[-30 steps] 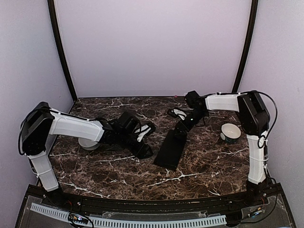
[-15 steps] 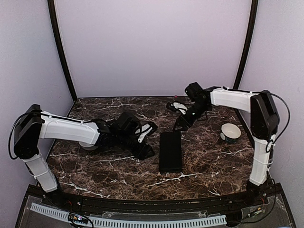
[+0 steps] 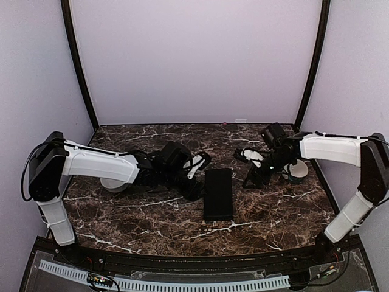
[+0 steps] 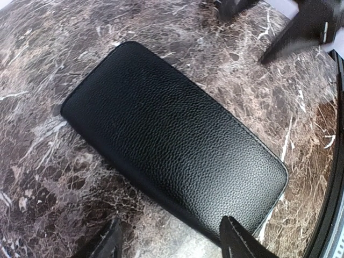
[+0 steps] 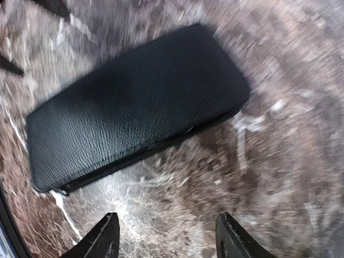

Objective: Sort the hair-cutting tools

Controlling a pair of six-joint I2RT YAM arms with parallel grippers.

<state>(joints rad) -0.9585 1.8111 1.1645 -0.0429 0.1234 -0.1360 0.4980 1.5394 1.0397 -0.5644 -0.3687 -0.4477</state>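
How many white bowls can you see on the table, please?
2. The left bowl sits partly under the left arm; the right bowl sits partly behind the right arm. Others may be hidden.

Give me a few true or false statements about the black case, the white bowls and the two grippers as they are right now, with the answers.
1. The black case lies flat and closed on the table. True.
2. The right gripper is clamped on the case. False: it is open and empty, with the case lying ahead of it.
3. The left gripper is open with nothing between its fingers. True.
4. Both white bowls sit to the left of the case. False: one white bowl is to its left, partly hidden by the left arm, and the other white bowl is to its right.
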